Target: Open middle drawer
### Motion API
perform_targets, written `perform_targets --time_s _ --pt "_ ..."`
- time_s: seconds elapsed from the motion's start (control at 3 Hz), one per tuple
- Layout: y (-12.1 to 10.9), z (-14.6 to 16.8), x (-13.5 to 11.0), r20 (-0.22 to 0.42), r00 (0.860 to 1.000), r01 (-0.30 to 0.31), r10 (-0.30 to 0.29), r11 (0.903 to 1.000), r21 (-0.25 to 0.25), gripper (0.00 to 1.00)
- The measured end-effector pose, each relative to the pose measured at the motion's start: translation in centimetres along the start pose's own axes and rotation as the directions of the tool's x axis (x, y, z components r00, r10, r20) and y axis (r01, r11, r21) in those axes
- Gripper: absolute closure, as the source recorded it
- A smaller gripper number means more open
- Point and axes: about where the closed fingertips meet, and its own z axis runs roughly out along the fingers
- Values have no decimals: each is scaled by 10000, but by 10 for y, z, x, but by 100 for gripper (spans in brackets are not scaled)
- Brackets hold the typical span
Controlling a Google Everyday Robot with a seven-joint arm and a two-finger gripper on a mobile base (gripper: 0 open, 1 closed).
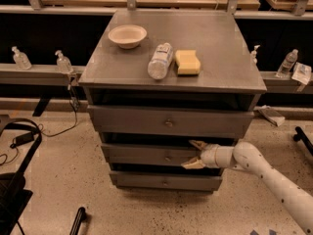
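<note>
1. The middle drawer [146, 154] is a wide, shallow grey metal drawer with a flat front, level and facing the camera.
2. A small round knob [167, 158] sits at the centre of its front.
3. It lies between the upper drawer [137, 122] and the lower drawer [146, 180], with a dark gap above and below it.
4. Whether it is pulled out at all cannot be told.
5. The end effector [194, 154] is at the right part of the front, just right of the knob, with one finger by the top edge and the other by the bottom edge, spread apart.
</note>
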Motion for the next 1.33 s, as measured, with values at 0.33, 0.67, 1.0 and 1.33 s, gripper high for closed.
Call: perform_targets --time_s 0.33,0.67,1.0,1.33 --pt "2 5 9 -547 9985 4 -14 9998 -175 34" --pt "9 6 14 -983 9951 30 -72 9991 -423 35" --pt "9 5 13 -983 9951 30 -72 9991 -424 40" --pt "9 5 12 -981 9952 30 -71 9991 -425 42"
